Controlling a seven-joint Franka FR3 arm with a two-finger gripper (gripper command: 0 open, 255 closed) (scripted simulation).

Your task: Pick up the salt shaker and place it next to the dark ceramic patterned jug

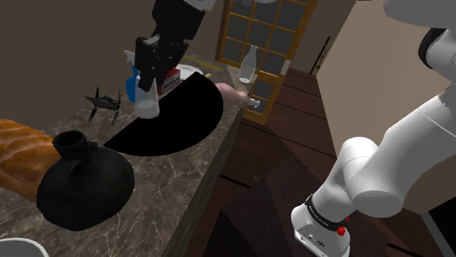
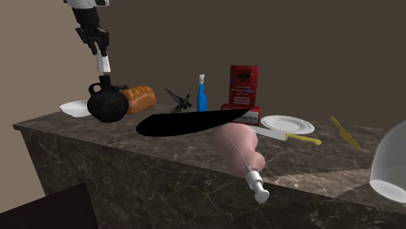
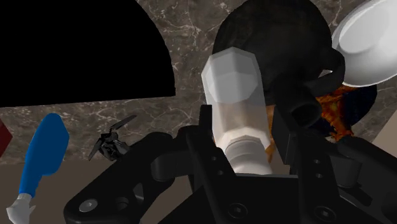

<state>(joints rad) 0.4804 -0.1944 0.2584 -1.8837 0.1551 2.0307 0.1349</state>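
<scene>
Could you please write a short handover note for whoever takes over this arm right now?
Gripper: shut on the salt shaker, which is clasped between the fingers.
Shaker: in the air, off the counter; the second exterior view shows it just above the jug.
Jug: upright on the counter, next to the bread.
Done: the pickup.
Left: lower the shaker onto bare counter beside the jug, probably on the side away from the bread, then release and lift clear.
</scene>
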